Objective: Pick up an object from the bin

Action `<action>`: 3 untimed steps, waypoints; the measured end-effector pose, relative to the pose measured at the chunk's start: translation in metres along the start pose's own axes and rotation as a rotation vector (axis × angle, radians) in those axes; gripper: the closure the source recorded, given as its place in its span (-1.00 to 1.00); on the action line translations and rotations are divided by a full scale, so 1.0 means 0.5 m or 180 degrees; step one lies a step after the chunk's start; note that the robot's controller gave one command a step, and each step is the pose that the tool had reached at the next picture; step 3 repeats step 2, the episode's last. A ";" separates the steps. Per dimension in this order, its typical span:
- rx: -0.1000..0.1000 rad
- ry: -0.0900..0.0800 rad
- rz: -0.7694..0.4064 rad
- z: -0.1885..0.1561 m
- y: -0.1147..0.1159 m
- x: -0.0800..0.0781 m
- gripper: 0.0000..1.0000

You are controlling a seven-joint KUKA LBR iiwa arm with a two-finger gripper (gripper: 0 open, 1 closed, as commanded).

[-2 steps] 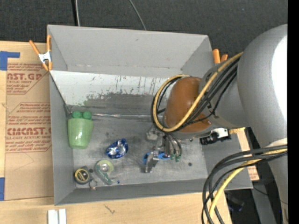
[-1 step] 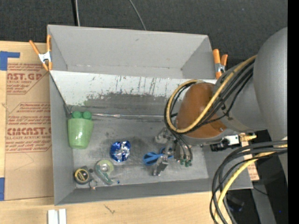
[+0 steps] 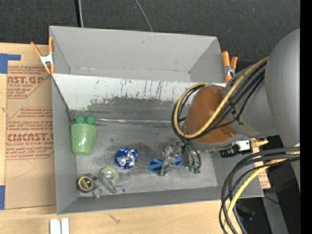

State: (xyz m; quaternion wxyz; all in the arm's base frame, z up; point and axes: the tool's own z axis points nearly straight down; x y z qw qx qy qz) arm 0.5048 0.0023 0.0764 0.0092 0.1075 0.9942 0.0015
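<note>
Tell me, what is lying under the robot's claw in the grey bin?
A small blue plastic piece on the bin's grey metal floor, poking out left of the gripper. The gripper covers the rest beneath.

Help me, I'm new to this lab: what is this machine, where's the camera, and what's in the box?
One camera looks down, slightly sideways, into a grey metal bin. The grey robot arm with its orange wrist cover reaches in from the right. Its gripper is low in the bin beside a small blue plastic piece. Also lying there are a blue-and-white patterned ball, a pale green plastic cup, a clear tape roll and a small black-and-yellow disc. Whether anything is held, I cannot tell.
</note>
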 end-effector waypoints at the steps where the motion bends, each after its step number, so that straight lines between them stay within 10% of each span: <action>1: 0.0010 0.0041 -0.0004 -0.103 0.002 -0.005 1.00; 3: 0.0009 0.0038 -0.0008 -0.208 0.005 -0.009 1.00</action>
